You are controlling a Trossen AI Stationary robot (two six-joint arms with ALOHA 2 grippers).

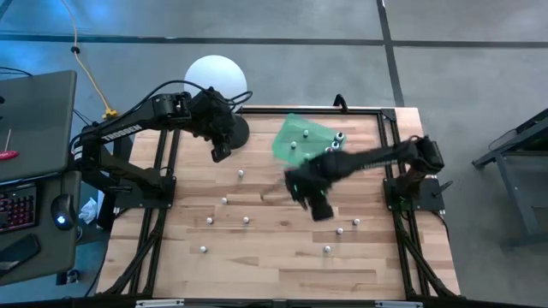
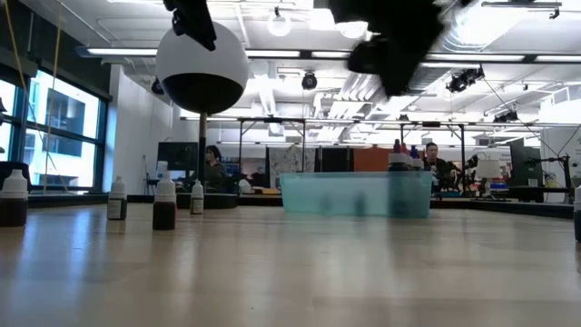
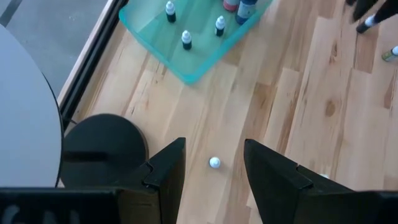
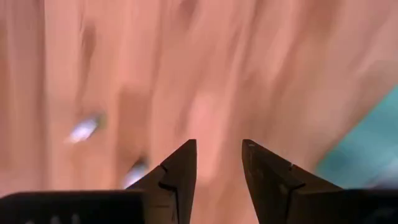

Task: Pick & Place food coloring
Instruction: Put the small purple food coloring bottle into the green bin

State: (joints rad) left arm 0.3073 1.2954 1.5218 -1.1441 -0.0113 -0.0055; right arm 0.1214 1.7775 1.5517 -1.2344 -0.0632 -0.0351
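Loose bottles are scattered upright over the table; several already stand in the green tray. The left gripper is held above one white-capped bottle beside the lamp base — its cap shows between the wide, empty jaws. The right gripper, parted and empty, is blurred near the tray — the right is judged nearer to a pick.

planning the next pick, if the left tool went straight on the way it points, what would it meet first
Probably the white-capped bottle standing on the table, framed between the open left tool's fingers; depth is unclear.
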